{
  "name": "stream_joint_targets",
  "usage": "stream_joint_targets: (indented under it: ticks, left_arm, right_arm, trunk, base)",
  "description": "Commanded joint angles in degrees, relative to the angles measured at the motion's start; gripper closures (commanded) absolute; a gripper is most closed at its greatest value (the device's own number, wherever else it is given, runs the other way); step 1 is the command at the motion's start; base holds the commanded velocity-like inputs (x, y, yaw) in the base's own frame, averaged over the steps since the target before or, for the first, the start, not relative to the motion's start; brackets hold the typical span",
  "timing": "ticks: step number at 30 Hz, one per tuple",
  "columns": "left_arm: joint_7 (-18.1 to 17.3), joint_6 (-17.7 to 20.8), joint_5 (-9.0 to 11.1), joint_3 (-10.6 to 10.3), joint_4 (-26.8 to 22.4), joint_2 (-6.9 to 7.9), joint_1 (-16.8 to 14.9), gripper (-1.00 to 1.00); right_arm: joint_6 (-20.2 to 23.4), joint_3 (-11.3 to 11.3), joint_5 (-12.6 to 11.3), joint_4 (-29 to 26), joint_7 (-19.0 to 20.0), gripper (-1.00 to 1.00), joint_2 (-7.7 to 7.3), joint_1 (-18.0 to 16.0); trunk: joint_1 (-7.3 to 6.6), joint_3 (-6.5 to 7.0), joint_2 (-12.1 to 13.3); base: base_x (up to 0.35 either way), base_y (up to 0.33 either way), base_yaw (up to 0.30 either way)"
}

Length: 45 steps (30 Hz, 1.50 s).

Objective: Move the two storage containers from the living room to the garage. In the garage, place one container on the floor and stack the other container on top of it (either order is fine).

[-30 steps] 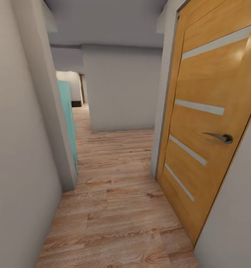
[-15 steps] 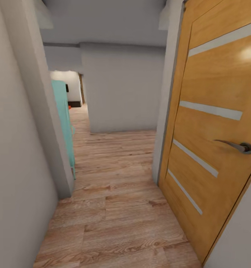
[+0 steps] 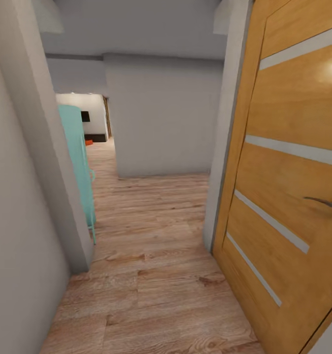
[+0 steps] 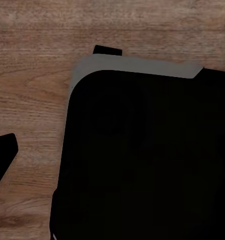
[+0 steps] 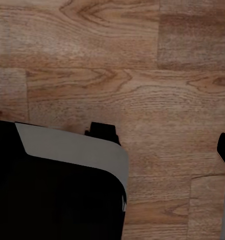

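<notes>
Two grippers we cannot judge: each wrist camera looks down past the dark robot body (image 4: pixel 142 160) at light wood-plank floor (image 5: pixel 142 75), so whether the claws are spread or closed, or carrying anything, we cannot tell. Outward, we stand in a narrow corridor, with an orange-wood door with pale glass slats (image 3: pixel 293 172) close on our right and a teal panel (image 3: pixel 77 157) on our left. Far ahead and left, through the opening, a small orange-red shape (image 3: pixel 88 142) lies on the floor, possibly a storage container. Its long axis is unreadable and neither arm is nearer.
</notes>
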Motion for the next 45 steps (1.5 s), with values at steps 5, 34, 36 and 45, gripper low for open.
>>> stream_joint_targets:
  ticks: [5,34,36,45]
  left_arm:
    - [0.04,-0.08,0.32,0.12,-0.06,-0.01,0.02,-1.00]
    - [0.04,-0.08,0.32,0.17,-0.06,-0.01,0.02,-1.00]
    - [0.04,-0.08,0.32,0.17,-0.05,-0.01,0.02,-1.00]
    - [0.04,-0.08,0.32,0.16,-0.06,-0.01,0.02,-1.00]
  right_arm:
    - [-0.17,0.30,0.53,0.18,-0.51,-1.00,0.12,-0.08]
    - [-0.24,0.34,0.55,0.18,-0.44,-1.00,-0.67,-0.08]
    - [-0.21,0.37,0.55,0.18,-0.44,-1.00,-0.68,-0.08]
    - [-0.19,0.35,0.56,0.18,-0.50,-1.00,-0.43,-0.08]
  trunk:
    - [0.03,-0.05,-0.02]
    - [0.03,-0.05,-0.02]
    - [0.03,-0.05,-0.02]
    - [0.03,-0.05,-0.02]
  base:
    - [0.322,0.000,0.000]
    - [0.322,0.000,0.091]
    - [0.322,0.000,0.001]
    - [0.322,0.000,0.000]
